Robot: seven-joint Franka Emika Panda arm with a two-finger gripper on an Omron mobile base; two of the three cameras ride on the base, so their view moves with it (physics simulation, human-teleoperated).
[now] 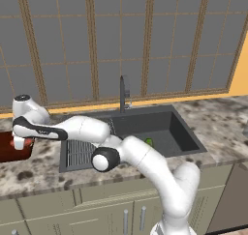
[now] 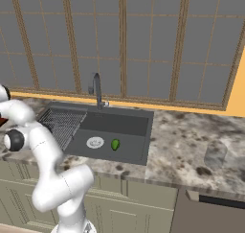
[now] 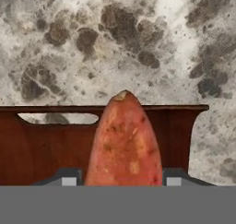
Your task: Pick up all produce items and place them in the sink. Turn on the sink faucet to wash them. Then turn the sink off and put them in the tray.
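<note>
**Orange-red root held over the wooden tray, green piece lying in the basin**

Reddish-brown wood marks the far left of the left base view, where the low-sided rectangular tray [image 1: 9,149] is seen on the speckled stone counter [image 1: 218,123]. Directly above its right end the two-finger gripper [image 1: 22,143] is hung from the outstretched white arm, and a spot of orange-red is visible at the fingers. In the hand view the elongated orange-red carrot-like root [image 3: 124,142] is pinched between the two dark finger tips [image 3: 69,179], its pointed end aimed at the tray's handled end wall [image 3: 55,140]; whether the root touches the tray floor cannot be told.

To the right of the tray, the wide dark grey rectangular sink [image 1: 181,127] is set into the counter, its left half covered by a ridged grey wire rack [image 1: 80,152]. The slim dark grey upright faucet [image 1: 122,93] is placed behind the basin. On the open basin floor the small rounded green produce piece [image 2: 115,144] is found just beside the round white drain [image 2: 95,142].
</note>
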